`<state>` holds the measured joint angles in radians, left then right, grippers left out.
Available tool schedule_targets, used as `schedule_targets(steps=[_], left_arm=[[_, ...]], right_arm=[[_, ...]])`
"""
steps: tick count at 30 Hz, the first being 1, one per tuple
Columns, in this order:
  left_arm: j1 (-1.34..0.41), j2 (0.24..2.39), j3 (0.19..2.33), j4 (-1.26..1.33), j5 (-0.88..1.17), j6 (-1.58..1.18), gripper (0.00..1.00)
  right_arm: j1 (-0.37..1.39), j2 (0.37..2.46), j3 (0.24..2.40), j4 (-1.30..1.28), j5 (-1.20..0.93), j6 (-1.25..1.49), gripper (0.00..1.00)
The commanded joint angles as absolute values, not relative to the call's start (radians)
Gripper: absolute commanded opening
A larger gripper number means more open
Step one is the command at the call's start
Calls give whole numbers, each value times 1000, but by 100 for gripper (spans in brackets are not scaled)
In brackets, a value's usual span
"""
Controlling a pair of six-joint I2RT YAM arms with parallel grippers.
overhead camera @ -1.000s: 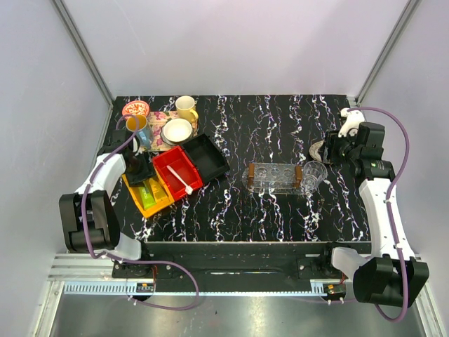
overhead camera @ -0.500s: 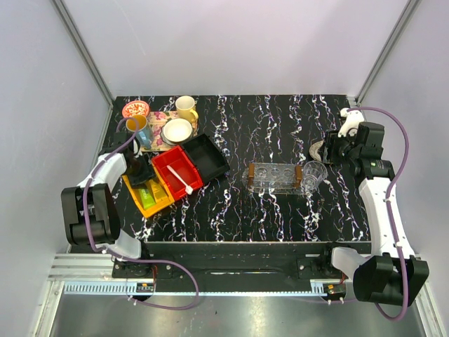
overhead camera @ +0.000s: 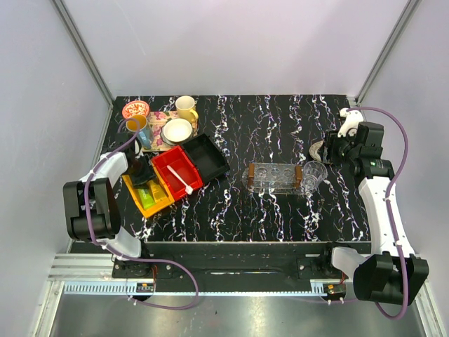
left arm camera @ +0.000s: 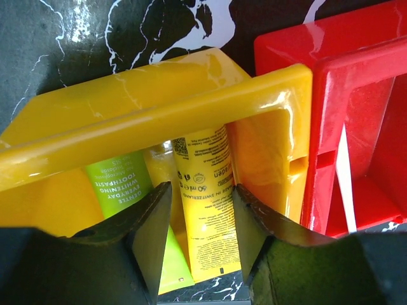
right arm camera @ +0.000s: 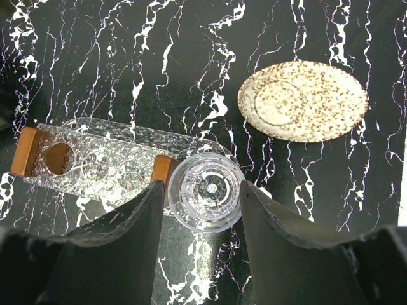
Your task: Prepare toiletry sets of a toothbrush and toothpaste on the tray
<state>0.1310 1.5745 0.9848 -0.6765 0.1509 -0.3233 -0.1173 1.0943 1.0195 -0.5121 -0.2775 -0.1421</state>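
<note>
The yellow bin (left arm camera: 159,114) holds both toothpaste tubes side by side, an orange-yellow tube (left arm camera: 202,190) and a lime green tube (left arm camera: 121,184). My left gripper (left arm camera: 202,213) reaches down into this bin, open, one finger on each side of the orange-yellow tube and close to it. A white toothbrush (overhead camera: 181,180) lies in the red bin (overhead camera: 175,170); its handle (left arm camera: 343,168) also shows in the left wrist view. The clear rack has wooden ends. My right gripper (right arm camera: 203,194) hangs open above a clear cup (right arm camera: 206,187).
A black bin (overhead camera: 208,157) stands beside the red one. At the back left a floral tray (overhead camera: 160,118) carries cups and a bowl. A speckled saucer (right arm camera: 302,100) lies right of the rack. Walls close in the table on three sides.
The left gripper's jaws have narrowed around the orange-yellow tube and the left arm has shifted slightly. The right arm has not moved.
</note>
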Motion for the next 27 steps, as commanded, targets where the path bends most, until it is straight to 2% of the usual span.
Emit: schedule_targets(steps=[1, 18, 27], left_arm=[[135, 1589, 977, -629, 160, -334, 47], [135, 1626, 986, -615, 163, -310, 48], [137, 1605, 999, -626, 190, -305, 38]], right_arm=[[-120, 1097, 1020, -469, -258, -156, 56], [-120, 1095, 1020, -466, -252, -161, 57], [-120, 1091, 1020, -466, -253, -163, 57]])
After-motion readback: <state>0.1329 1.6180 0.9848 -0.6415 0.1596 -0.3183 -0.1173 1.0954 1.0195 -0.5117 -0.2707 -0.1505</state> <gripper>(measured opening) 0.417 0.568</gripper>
